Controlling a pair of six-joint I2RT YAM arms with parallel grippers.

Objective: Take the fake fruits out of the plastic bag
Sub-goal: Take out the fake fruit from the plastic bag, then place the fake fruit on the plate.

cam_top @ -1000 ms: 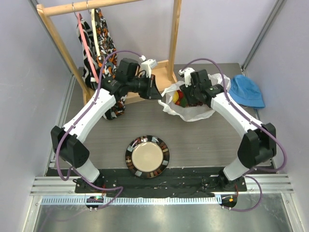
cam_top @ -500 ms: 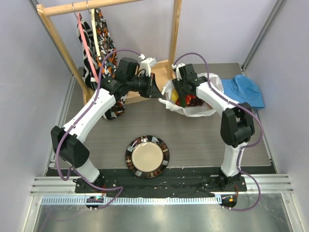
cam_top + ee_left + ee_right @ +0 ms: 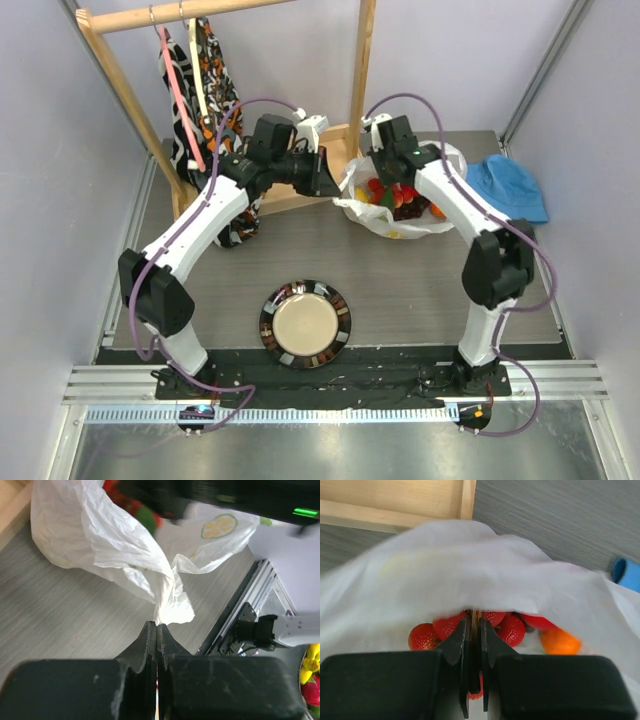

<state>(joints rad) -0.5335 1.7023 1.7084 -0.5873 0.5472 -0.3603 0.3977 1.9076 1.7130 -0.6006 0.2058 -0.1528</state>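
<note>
- Top view: thin, crinkly white plastic bag (image 3: 392, 230) sits far-ctr on the grey wood-grain counter (image 3: 400, 290), mouth gaping. The fake fruits (image 3: 398, 198) are inside: glossy red, yellow and orange pieces plus one dark lump.
- L jaws are at the bag's left edge, beside the base of the wooden rack (image 3: 358, 70). R jaws dip into the bag mouth from above.
- Soft blue hat (image 3: 512, 188) lies just right of the bag. Round plate (image 3: 305, 325) w/ dark patterned rim and pale ctr sits near the front, well apart from the bag. Patterned cloth (image 3: 205, 75) hangs on the rack.
- L wrist view: L jaws are pressed tight together on a twisted tip of the bag film; creased, translucent folds fan up from there. A lemon-slice print (image 3: 219, 526) shows on the film. Red and green fruit bits at the top are blurred.
- R wrist view: R jaws are nearly together, only a thin slit. Their tips are under the bag's smooth white rim, right at a cluster of red, dimpled berries (image 3: 511, 629) — can't tell if anything's pinched.
- A rounded orange (image 3: 560, 641) lies just right of the berries, also inside the bag.
</note>
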